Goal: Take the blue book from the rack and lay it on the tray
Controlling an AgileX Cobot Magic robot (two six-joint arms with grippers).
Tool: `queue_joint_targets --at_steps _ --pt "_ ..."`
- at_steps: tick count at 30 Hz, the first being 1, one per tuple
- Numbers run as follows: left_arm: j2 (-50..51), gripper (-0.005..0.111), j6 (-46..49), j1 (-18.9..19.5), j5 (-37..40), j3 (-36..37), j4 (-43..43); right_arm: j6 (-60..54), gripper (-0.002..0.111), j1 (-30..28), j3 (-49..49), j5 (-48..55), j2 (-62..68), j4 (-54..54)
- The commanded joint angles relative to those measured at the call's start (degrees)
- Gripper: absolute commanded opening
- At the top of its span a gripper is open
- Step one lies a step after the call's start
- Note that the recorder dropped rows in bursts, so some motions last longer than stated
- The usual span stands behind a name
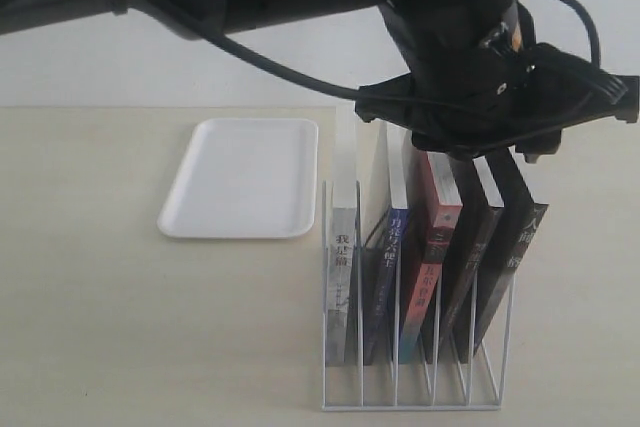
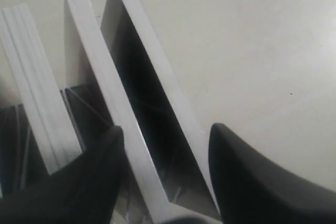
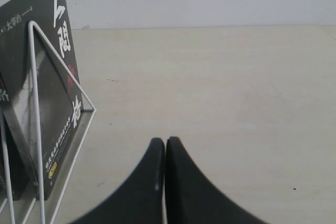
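Note:
The blue book (image 1: 390, 257) stands upright in the white wire rack (image 1: 410, 402), second slot from the left, dark-blue spine facing me. The white tray (image 1: 240, 177) lies flat on the table, left of and behind the rack, with nothing on it. My left arm reaches across from the upper left, and its wrist (image 1: 470, 77) hangs over the book tops and hides its fingertips there. In the left wrist view the left gripper (image 2: 165, 132) is open, its fingers straddling white page edges (image 2: 131, 129); which book these belong to I cannot tell. My right gripper (image 3: 166, 142) is shut on nothing, low over the table.
The rack also holds a grey-white book (image 1: 340, 257), a red-and-teal-spined book (image 1: 428, 267) and two black books (image 1: 500, 247). The end black book (image 3: 50, 108) and the rack wire (image 3: 35, 103) stand close beside the right gripper. Beige tabletop (image 1: 120, 327) surrounds the rack.

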Motion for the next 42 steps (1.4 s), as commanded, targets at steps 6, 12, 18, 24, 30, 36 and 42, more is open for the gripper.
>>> queue_joint_targets --at_steps 6,12,18,24,30,36,42 --pt "0.1 0.048 -2.3 -0.3 4.9 -0.4 4.4 0.0 0.0 -0.4 -0.1 -0.6 -0.3 -0.1" --pt "0.4 0.048 -2.3 -0.3 3.5 -0.4 3.2 0.0 0.0 -0.4 -0.1 -0.6 -0.3 -0.1" --pt "2.0 0.048 -2.3 -0.3 3.2 -0.4 2.5 0.0 0.0 -0.4 -0.1 -0.6 -0.3 -0.1" --pt "2.0 0.047 -2.3 -0.3 3.2 -0.4 2.8 0.0 0.0 -0.4 -0.1 -0.6 -0.3 -0.1" --pt "2.0 0.026 -2.3 -0.3 2.6 -0.4 2.8 0.0 0.0 -0.4 -0.1 -0.6 -0.3 -0.1" --pt "2.0 0.014 -2.0 -0.3 1.9 -0.4 2.8 0.0 0.0 -0.4 -0.1 -0.6 -0.3 -0.1" --pt "1.9 0.014 -2.0 -0.3 2.3 -1.4 3.0 0.0 0.0 -0.4 -0.1 -0.6 -0.3 -0.1"
